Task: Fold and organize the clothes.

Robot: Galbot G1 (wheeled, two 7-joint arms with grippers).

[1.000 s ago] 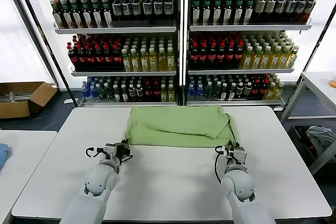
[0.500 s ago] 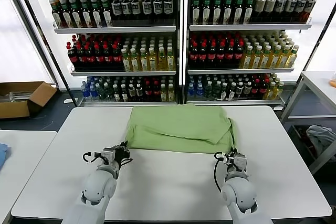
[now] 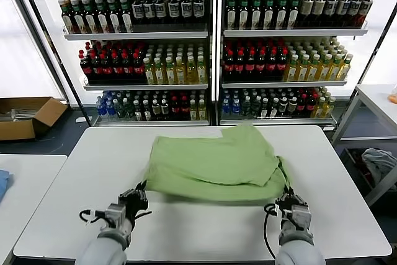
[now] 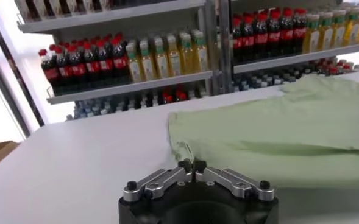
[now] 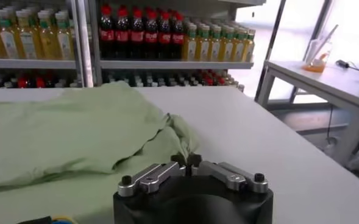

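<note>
On a white tabletop (image 3: 68, 172), the left gripper (image 3: 136, 198) and right gripper (image 3: 289, 201) each pinch a near corner of a folded light green shirt (image 3: 214, 162).

Light green shirt (image 3: 214, 162), folded over itself, rumpled, near edge lifted, mid-table

We're looking at a mock shop floor set up as a robot test room: tall white metal shelving racks (image 3: 211, 35) stand packed row on row with plastic drink bottles (image 3: 248, 63), dark cola, red-labelled, yellow and green. In front sits a plain white rectangular worktable (image 3: 74, 190); an open brown cardboard box (image 3: 28, 116) lies on the grey floor off to the left, and another white table (image 3: 378, 100) stands at the right.
</note>
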